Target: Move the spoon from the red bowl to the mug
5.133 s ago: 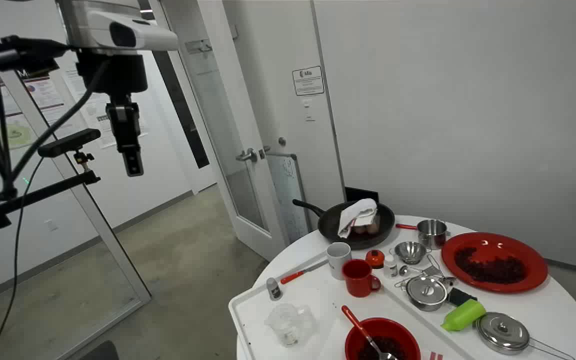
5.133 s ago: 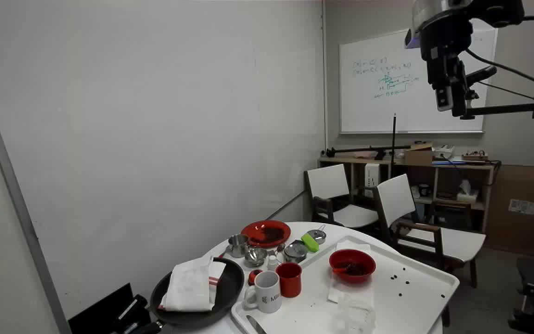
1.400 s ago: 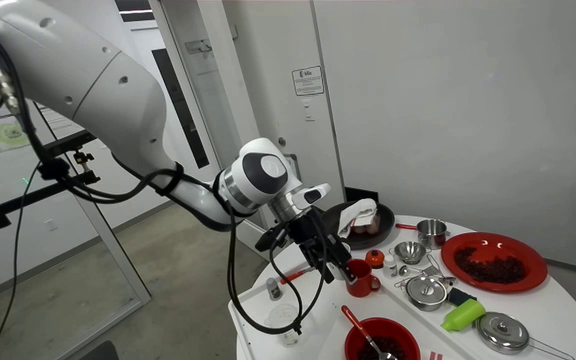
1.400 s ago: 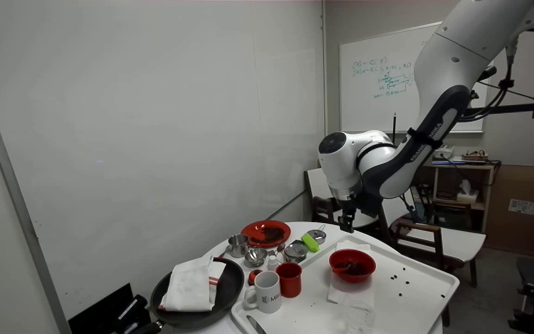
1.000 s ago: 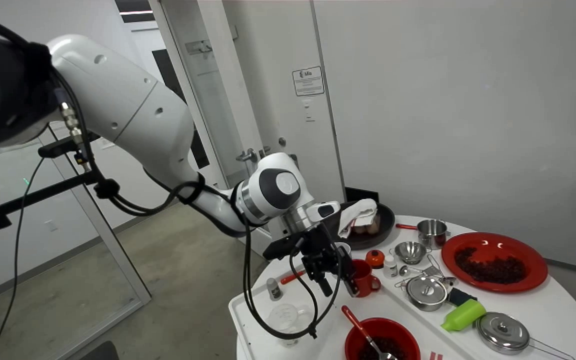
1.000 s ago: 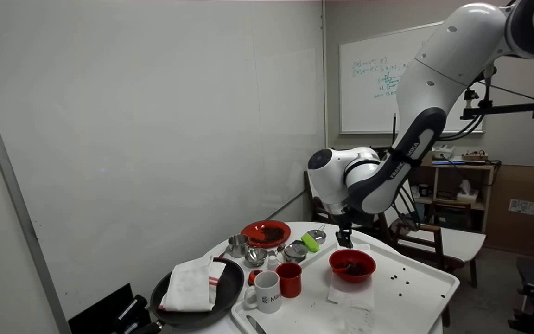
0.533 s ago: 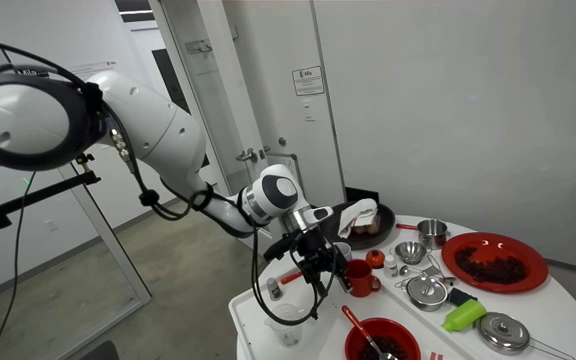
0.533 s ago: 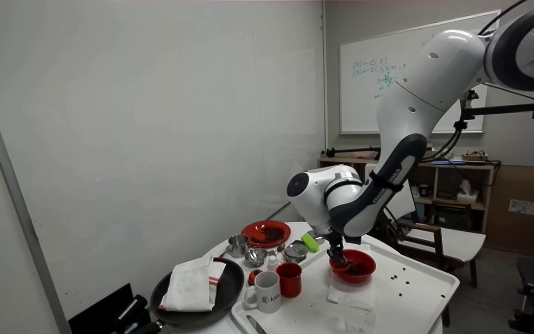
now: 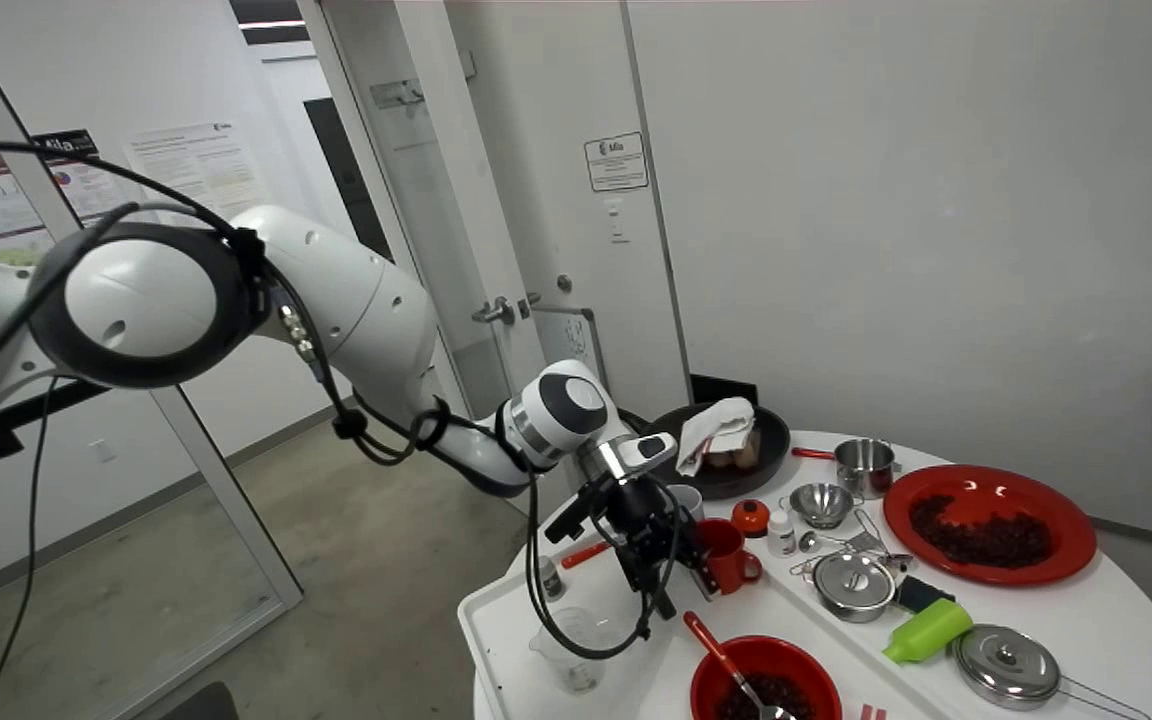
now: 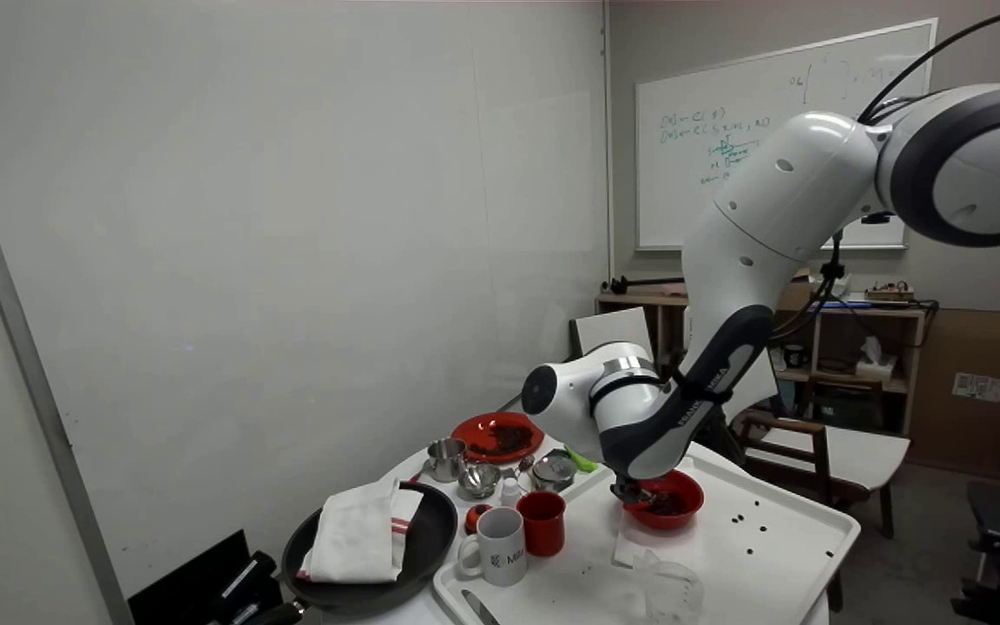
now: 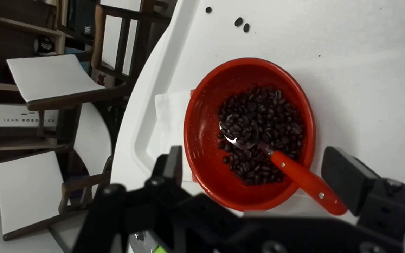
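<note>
Since the spoon [image 11: 304, 177] overhangs the red bowl [image 11: 204, 154] near right (wrist view), handle outward, we list: claw [image 11: 258, 174], spread wide, presumably to straddle it

Even, subdued light on grey wall [image 10: 292, 243] in both exterior views. Wrist view: white glint off spoon [image 11: 295, 173], toward eight o'clock of metal end; soft shadow beside red bowl [image 11: 204, 140], three o'clock; dark tool [image 11: 258, 171] blurred, six o'clock.

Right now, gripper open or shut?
Open: in the wrist view the gripper has its fingers wide apart, the gap far broader than the handle of the spoon.
</note>
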Available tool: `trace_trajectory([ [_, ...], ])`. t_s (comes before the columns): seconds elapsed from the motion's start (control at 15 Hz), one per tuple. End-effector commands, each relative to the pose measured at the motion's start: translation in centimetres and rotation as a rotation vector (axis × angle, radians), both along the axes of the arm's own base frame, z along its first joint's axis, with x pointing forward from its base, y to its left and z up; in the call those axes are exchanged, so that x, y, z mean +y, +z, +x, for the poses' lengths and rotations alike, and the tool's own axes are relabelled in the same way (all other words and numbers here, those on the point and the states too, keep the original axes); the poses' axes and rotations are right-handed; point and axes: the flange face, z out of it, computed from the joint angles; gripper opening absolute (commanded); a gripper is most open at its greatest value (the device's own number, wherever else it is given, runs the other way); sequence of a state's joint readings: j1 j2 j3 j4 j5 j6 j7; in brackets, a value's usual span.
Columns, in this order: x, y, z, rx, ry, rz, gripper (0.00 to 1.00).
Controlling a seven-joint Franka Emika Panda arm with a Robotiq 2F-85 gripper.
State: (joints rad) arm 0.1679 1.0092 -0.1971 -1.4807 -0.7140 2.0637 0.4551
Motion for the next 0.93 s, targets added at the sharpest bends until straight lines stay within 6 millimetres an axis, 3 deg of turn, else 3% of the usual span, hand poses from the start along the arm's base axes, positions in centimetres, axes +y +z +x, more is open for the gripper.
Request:
trace_trajectory([
  [0.0,0.0,-1.9,1.1,0.017,-0.031,-0.061,1.00],
  [0.4,0.1,-3.0,1.9,-0.017,-0.121,-0.112,1.00],
  [0.87,0.5,-3.4,1.9,0.070,-0.260,-0.051,1.00],
])
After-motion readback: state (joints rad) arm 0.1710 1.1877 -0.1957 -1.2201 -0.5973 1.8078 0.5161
